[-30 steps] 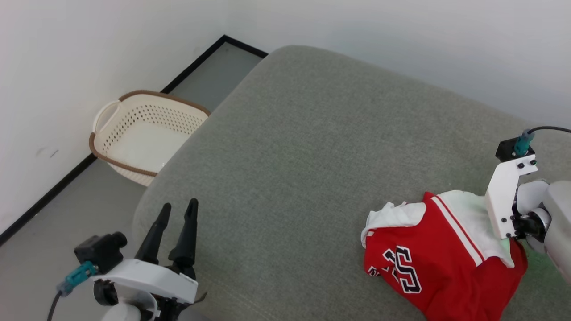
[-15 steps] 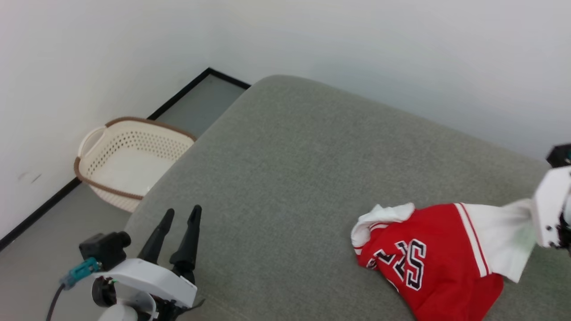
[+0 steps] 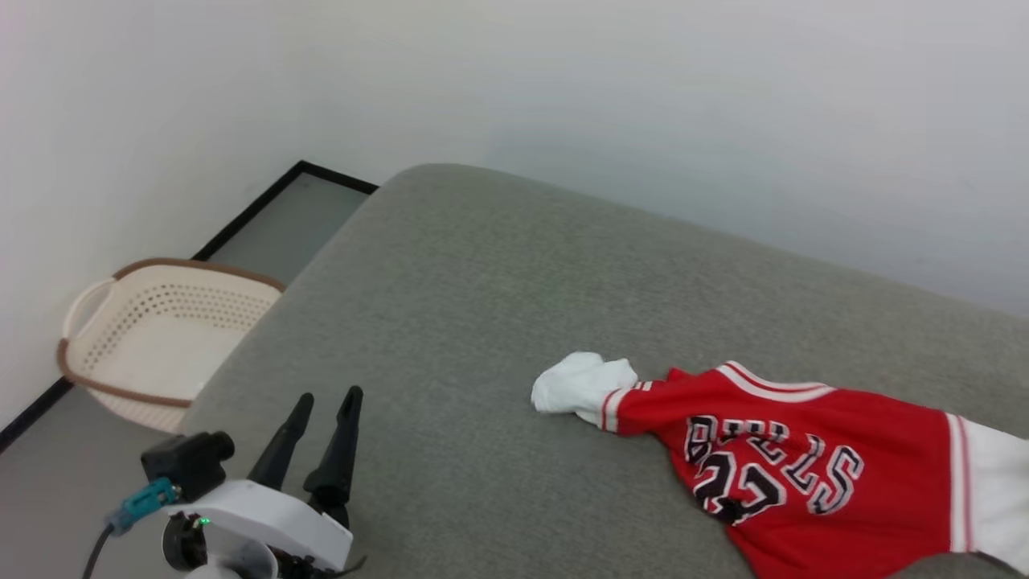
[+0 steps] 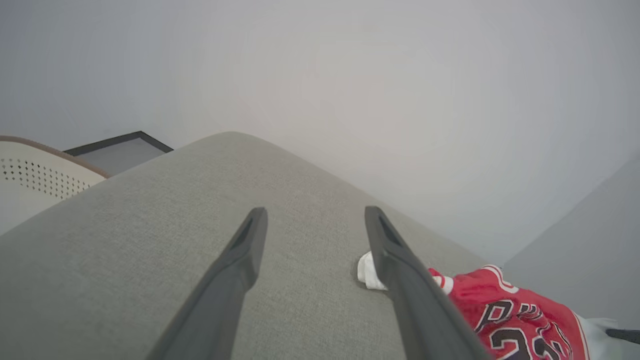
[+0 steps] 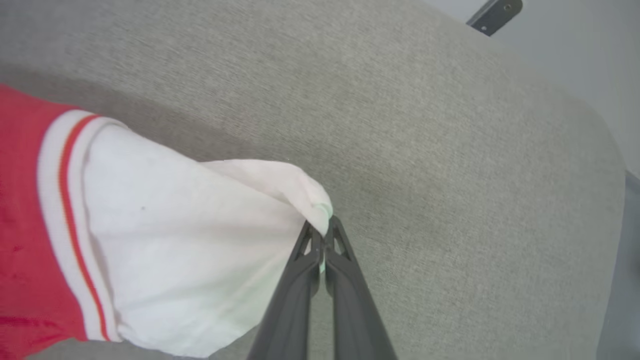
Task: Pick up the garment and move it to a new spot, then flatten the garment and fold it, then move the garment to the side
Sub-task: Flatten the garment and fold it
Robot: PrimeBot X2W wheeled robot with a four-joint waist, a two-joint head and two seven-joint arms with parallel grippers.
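Note:
The garment (image 3: 804, 474), a red jersey with white sleeves and black lettering, lies stretched across the right side of a grey-green cushioned surface (image 3: 498, 305). One bunched white sleeve (image 3: 583, 382) trails at its left end. In the right wrist view my right gripper (image 5: 322, 235) is shut on the other white sleeve (image 5: 200, 240), pinching its edge well above the cushion. My left gripper (image 3: 325, 398) stands open at the lower left, well apart from the garment (image 4: 510, 315), with nothing between its fingers (image 4: 240, 255).
A cream perforated laundry basket (image 3: 153, 338) with a brown rim stands on the floor at the left, beside the cushion's edge. White walls run behind the cushion. A black baseboard (image 3: 265, 193) lines the floor corner. The cushion's left and middle lie bare.
The head camera has turned, shifting the whole picture. My right gripper has pulled the sleeve rightward out of the head view, drawing the bunched garment out long. The left gripper stayed open.

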